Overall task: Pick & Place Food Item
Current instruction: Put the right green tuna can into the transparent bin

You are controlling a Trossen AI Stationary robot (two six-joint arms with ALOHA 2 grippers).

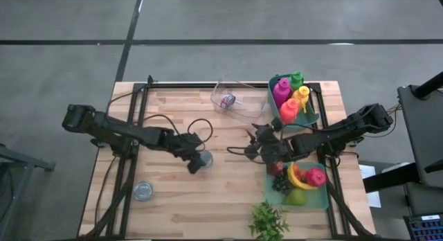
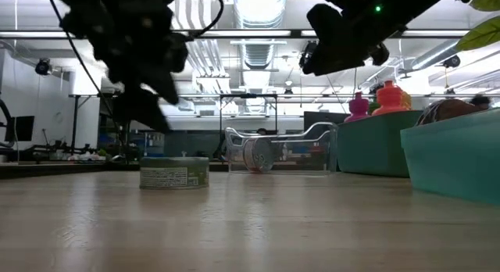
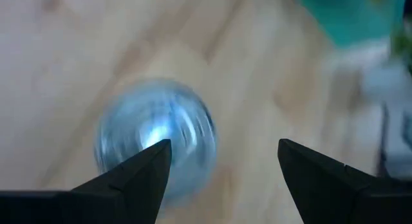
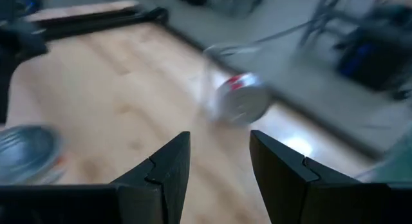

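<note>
Cans first: one tin [image 1: 205, 158] sits mid-table w/ our left gripper [image 1: 196, 163] hovering right above it, fingers spread wide, nothing held. In the left wrist view the tin [image 3: 154, 139] lies off toward one finger, so we judge this the approach step; next move needs centring, then descent and a close. A second tin [image 1: 143, 191] waits near the table's front-left corner. Our right gripper [image 1: 266, 149] hangs mid-table beside the fruit tray [image 1: 321, 199], fingers part-open, empty. Clear bin [image 1: 239, 99] at back edge already holds one can, probably the drop spot.
</note>
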